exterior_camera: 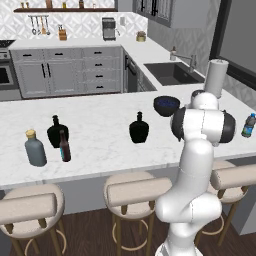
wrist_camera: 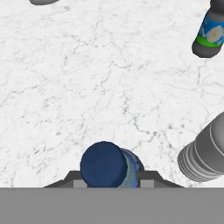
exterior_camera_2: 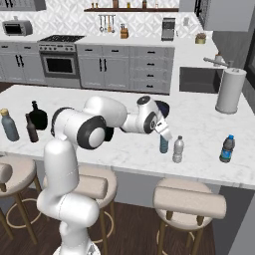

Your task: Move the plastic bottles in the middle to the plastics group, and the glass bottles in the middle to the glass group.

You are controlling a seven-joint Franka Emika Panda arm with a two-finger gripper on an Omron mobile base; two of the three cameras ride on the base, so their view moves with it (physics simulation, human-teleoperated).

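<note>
Three bottles at nine o'clock on the surface (exterior_camera: 100, 150): grey bottle (exterior_camera: 35, 148), black flask (exterior_camera: 56, 131), brown bottle (exterior_camera: 64, 146). Right base view: fingers (exterior_camera_2: 163, 135) clench light-blue bottle (exterior_camera_2: 163, 144) beside clear bottle (exterior_camera_2: 178, 150). Hand view: its cap (wrist_camera: 103, 164) at six o'clock.

Arm stretched right, hand (exterior_camera_2: 164, 137) clamped, pointing down

No readable text (bottle labels blurred); none elsewhere

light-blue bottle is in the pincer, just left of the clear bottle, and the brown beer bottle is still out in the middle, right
One slip: the brown beer bottle already stands beside the grey bottle, as the left base view shows. The pincer does hold the light-blue bottle left of the clear bottle.
</note>
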